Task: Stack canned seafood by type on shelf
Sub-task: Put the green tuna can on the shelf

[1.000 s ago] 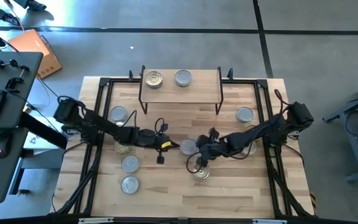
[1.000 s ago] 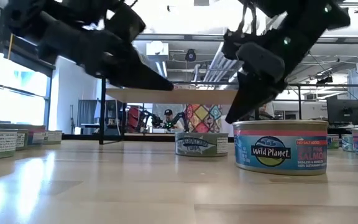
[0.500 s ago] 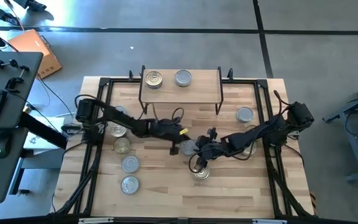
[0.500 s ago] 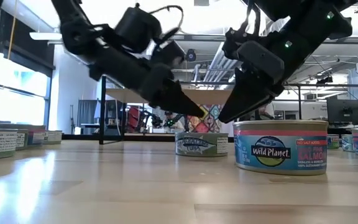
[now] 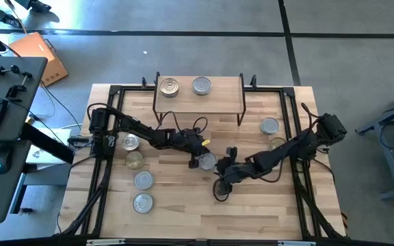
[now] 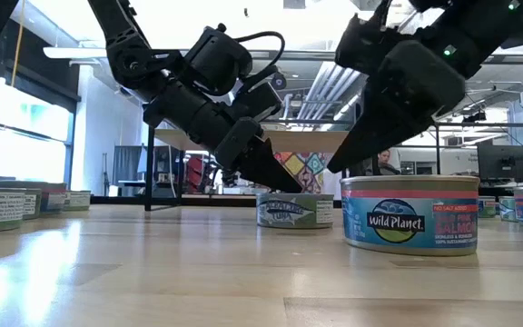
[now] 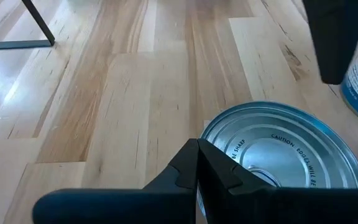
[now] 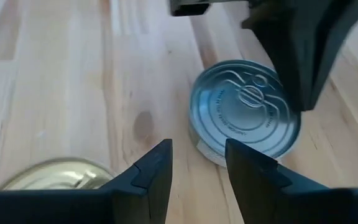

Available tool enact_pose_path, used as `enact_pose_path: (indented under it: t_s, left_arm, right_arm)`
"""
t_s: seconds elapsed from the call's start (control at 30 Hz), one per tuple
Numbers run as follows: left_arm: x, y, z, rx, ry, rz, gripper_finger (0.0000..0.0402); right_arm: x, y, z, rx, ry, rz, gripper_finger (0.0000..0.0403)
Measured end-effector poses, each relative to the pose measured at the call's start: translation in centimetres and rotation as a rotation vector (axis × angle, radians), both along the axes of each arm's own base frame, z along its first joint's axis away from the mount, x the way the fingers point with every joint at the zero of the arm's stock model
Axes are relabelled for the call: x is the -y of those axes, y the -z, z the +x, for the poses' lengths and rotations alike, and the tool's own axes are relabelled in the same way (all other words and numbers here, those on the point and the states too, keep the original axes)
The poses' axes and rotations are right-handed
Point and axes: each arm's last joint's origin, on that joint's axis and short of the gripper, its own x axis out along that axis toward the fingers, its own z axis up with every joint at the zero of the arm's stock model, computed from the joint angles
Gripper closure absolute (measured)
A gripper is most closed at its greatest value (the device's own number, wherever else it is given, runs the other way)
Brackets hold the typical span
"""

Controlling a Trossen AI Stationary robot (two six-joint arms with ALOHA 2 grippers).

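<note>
A silver-lidded tin [image 5: 208, 162] stands mid-table, with a gold-lidded "Wild Planet" tin [image 6: 409, 213] nearer the near edge. My left gripper [image 7: 197, 149] is shut. Its tips slant down at the left rim of the silver tin's lid [image 7: 278, 149], also visible in the low view [image 6: 289, 186]. My right gripper [image 8: 197, 163] is open. It hovers above the table between the silver tin [image 8: 244, 109] and the gold lid [image 8: 55, 177], touching neither. The shelf [image 5: 221, 92] stands at the far edge with two tins [image 5: 169, 87] [image 5: 201, 85] on its top. My left gripper's shut fingertips [image 7: 207, 158] stand at the rim of the silver tin's lid [image 7: 219, 134], slanting down from the table's left. I cannot tell whether they touch it. The tin stands upright on the table.
Several tins stand in a column on the table's left [image 5: 135, 160] [image 5: 143, 180] [image 5: 142, 203]. Two more are at the right [image 5: 269, 126] [image 5: 277, 143]. Black frame rails [image 5: 108, 137] run along both sides. Bare wood shows along the near edge [image 5: 272, 212].
My left arm has swung toward the table's right and lowered its gripper tip to the silver tin in the middle. My right gripper has shifted a little toward the near edge. The tins have stayed in place.
</note>
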Motion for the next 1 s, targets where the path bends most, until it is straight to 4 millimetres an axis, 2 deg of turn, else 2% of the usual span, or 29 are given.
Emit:
enact_pose_path:
  t_s: [0.13,0.43,1.0]
  left_arm:
    - [0.0,0.1,-0.1,-0.014,0.006,-0.005,0.0402]
    - [0.1,0.5,-0.3,-0.050,0.010,-0.008,0.0401]
    - [0.2,1.3,-0.4,-0.079,0.036,-0.018,0.0401]
  right_arm:
    - [-0.4,0.1,0.2,0.014,-0.044,-0.026,0.0260]
    - [-1.3,2.1,1.3,0.035,-0.162,-0.096,0.0260]
    - [-1.0,1.9,1.5,0.054,-0.171,-0.214,0.0260]
